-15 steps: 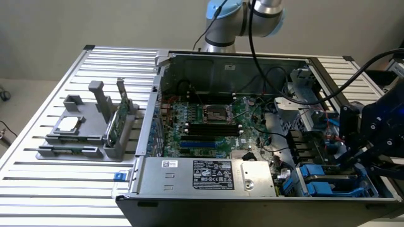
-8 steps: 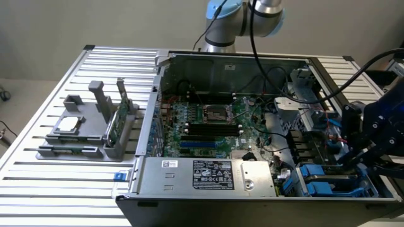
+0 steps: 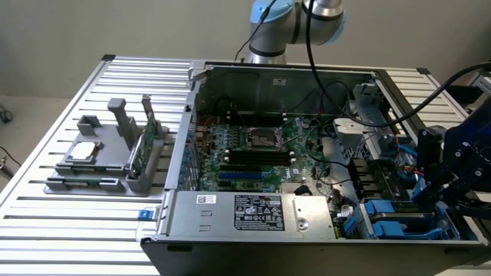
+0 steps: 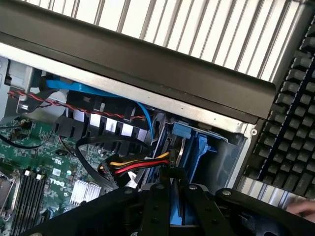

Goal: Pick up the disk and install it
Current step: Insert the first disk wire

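Observation:
The disk (image 4: 175,211) shows edge-on in the wrist view as a blue-framed slab standing upright between my black fingers. Its far end reaches down into the drive bay (image 4: 216,147) at the corner of the open computer case. My gripper (image 4: 172,186) is shut on the disk. In the exterior view my gripper (image 3: 445,192) hangs low over the blue drive carriers (image 3: 395,224) at the case's near corner, on the exterior view's right. The disk's label side is hidden.
The open case holds the motherboard (image 3: 253,149), a power supply (image 3: 253,213) and loose cables; red, yellow and black wires (image 4: 140,164) run close beside the bay. A grey fixture (image 3: 103,164) with a CPU chip (image 3: 83,150) and green card (image 3: 144,144) stands left. A keyboard (image 4: 295,113) lies past the case wall.

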Available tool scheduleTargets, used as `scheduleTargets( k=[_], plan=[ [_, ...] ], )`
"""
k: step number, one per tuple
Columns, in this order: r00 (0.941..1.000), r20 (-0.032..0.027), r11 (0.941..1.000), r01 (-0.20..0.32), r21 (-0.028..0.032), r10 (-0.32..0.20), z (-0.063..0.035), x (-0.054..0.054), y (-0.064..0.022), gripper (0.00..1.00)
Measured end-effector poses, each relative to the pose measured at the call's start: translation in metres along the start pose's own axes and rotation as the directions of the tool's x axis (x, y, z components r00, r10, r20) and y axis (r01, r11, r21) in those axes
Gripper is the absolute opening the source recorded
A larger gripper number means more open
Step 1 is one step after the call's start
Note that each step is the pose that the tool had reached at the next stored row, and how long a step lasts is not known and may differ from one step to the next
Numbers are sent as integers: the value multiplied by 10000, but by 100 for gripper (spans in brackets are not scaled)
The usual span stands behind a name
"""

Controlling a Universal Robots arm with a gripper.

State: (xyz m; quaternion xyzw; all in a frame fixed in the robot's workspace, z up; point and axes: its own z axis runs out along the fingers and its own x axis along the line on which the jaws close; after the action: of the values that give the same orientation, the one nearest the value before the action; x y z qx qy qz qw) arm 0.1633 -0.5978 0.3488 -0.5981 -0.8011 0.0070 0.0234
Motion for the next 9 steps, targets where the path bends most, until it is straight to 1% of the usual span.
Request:
scheduleTargets(
  k=[2,4,9],
  plan=[
    [9999,-16,9999,-146,35,146,0,1,1,16],
    [9996,-29,9996,-266,56,266,0,3,1,16],
    [9988,-48,9988,-488,88,488,1,30,9,16]
  ],
)
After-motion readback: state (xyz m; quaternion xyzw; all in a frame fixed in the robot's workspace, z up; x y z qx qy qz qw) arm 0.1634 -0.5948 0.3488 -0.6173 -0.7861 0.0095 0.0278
